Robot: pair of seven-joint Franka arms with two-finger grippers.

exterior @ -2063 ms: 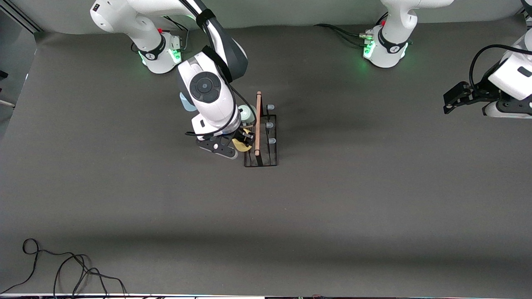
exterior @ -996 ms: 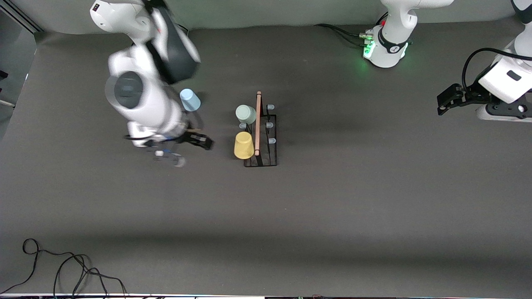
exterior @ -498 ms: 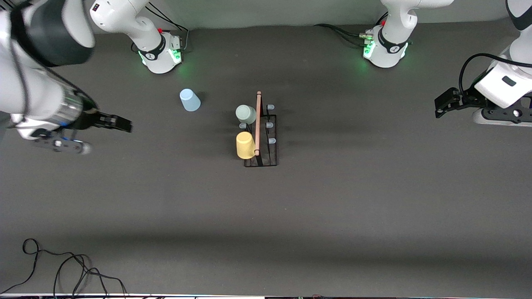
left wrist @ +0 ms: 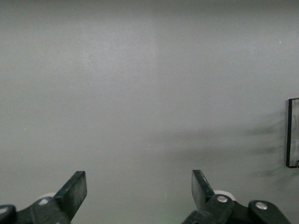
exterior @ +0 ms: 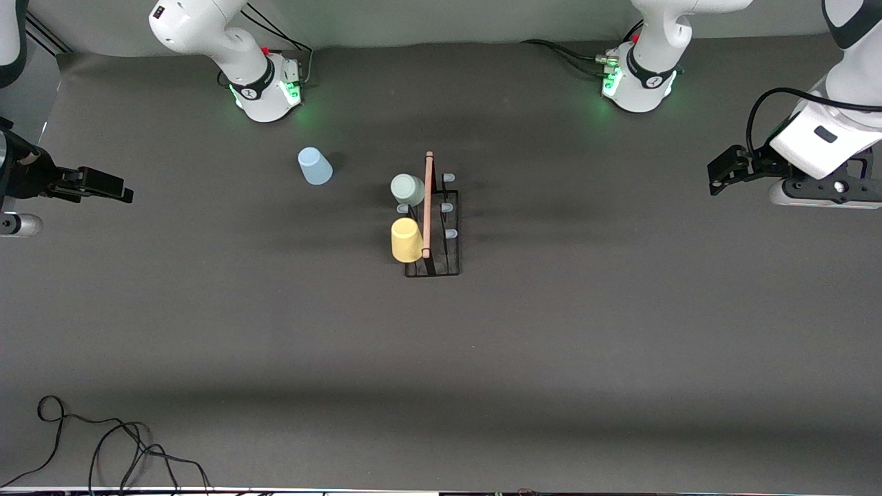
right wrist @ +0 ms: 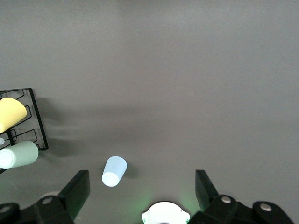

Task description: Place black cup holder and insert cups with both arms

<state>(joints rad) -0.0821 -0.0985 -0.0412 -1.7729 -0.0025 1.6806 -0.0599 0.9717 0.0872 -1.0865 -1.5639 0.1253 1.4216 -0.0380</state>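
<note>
Black wire makes up the cup rack [exterior: 433, 234], which stands at the middle of the desk [exterior: 586, 331] with its wooden rod [exterior: 428, 205] along the top. 2 of the 3 cups already sit on its pegs: the grey-green cup [exterior: 407, 189] and, nearer the front camera, the yellow cup [exterior: 406, 240]. The blue cup [exterior: 315, 167] stands alone on the desk, apart from the rack toward the right arm's end, so I judge the job roughly 2 thirds done, with that cup left to fit. The right hand [exterior: 103, 186] hangs over its own end of the desk, fingers spread wide and empty; the left hand [exterior: 720, 176] waits over its end, likewise wide and empty.
</note>
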